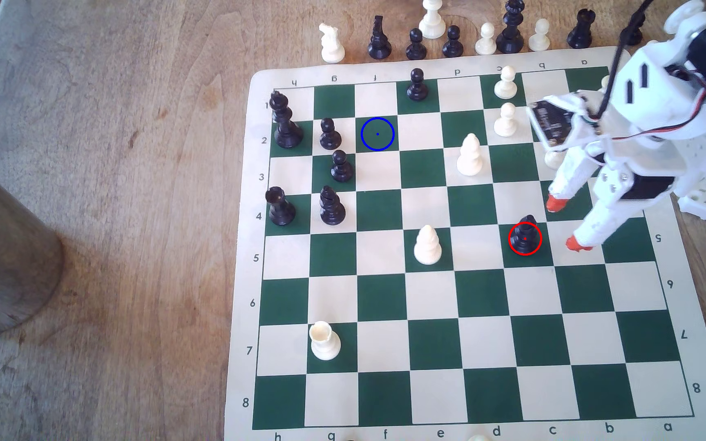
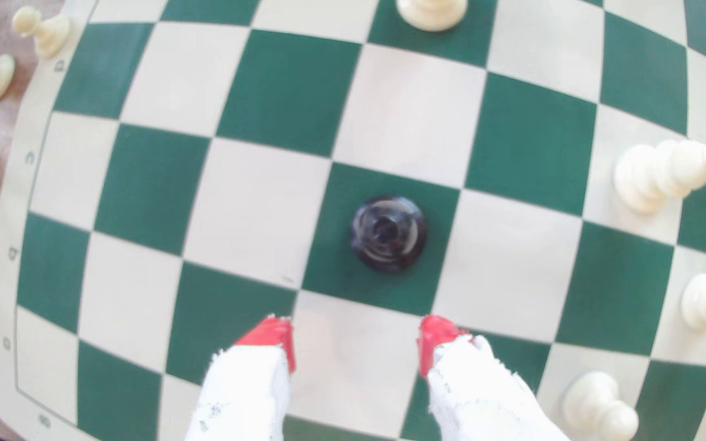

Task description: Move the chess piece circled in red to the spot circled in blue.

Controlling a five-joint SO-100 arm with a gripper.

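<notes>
- The black bishop [image 1: 525,233] is being seen upright on a dark green square ringed in red, at the exterior view's right side of the chessboard [image 1: 436,394].
- The claw [image 1: 567,224] is being held partly open and empty, its red fingertips [image 2: 272,335] just beside the bishop [image 2: 388,233], not touching it.
- The blue-ringed square [image 1: 377,134] is being shown free, well apart from the bishop, near black pawns [image 1: 330,135].
- The board is being carried by a wooden bench [image 1: 109,212].

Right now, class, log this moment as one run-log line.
gripper: open, empty | black bishop: upright on red-ringed green square, untouched | blue-ringed green square: vacant | stage: approach, pre-grasp
</notes>
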